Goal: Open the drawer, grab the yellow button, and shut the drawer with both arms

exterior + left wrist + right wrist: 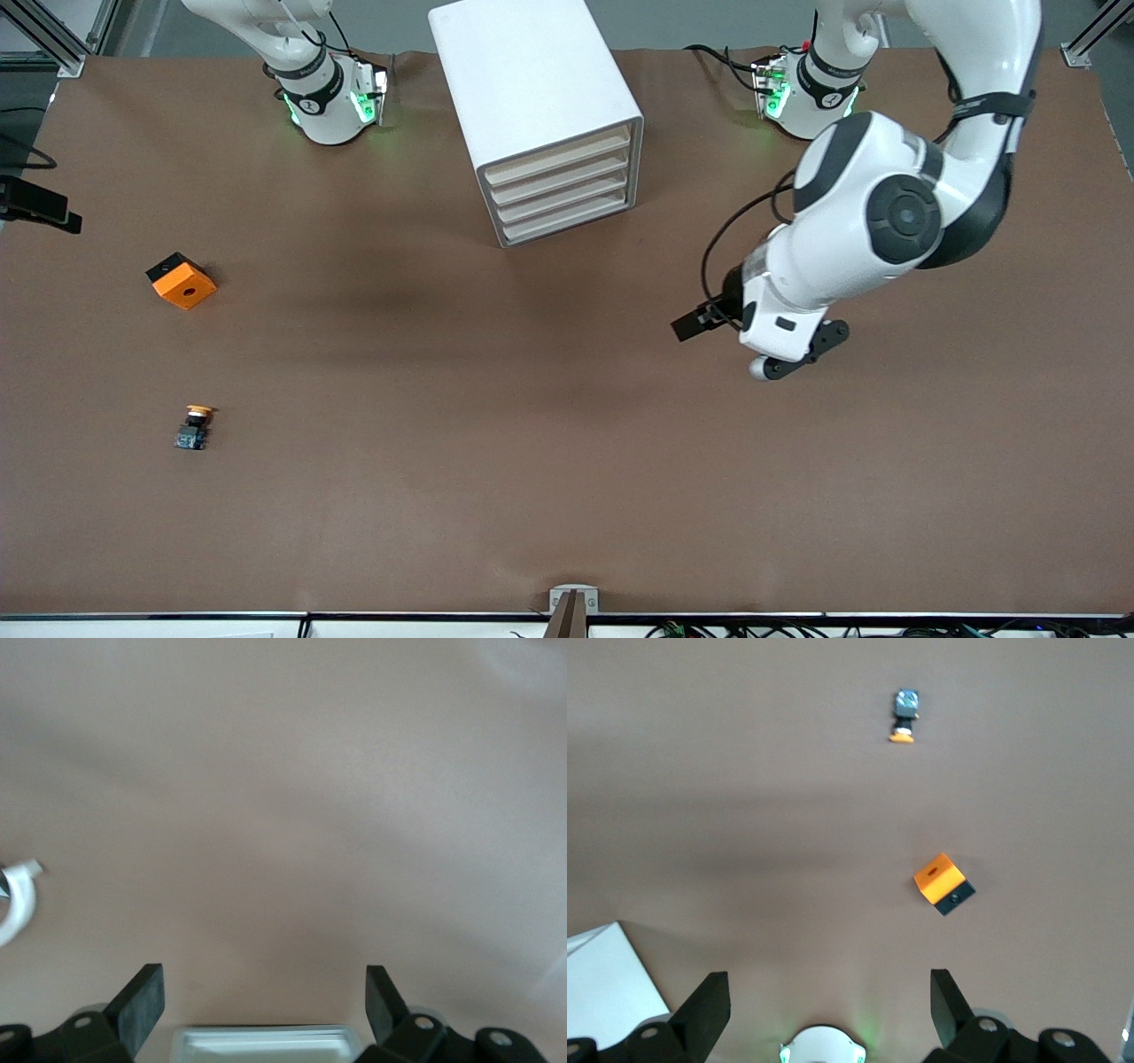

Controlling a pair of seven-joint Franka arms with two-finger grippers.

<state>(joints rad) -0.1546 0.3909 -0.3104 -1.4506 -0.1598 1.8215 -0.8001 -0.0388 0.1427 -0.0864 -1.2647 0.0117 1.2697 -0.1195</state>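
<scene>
You have not started yet: the top drawer (556, 153) of the white cabinet (532, 84) at the table's (567, 496) edge by the robots is shut. The button (194, 427) lies out on the table toward the right arm's end, nearer the front edge than the orange block (182, 281). The left gripper (767, 342) hangs empty with fingers spread over bare table, and the right gripper (824, 1010), spread and empty too, waits high up, so opening, picking and closing are all still left.

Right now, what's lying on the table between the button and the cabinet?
Nothing: in the front view only bare brown table runs from the button to the cabinet. The orange block sits off that line.
</scene>
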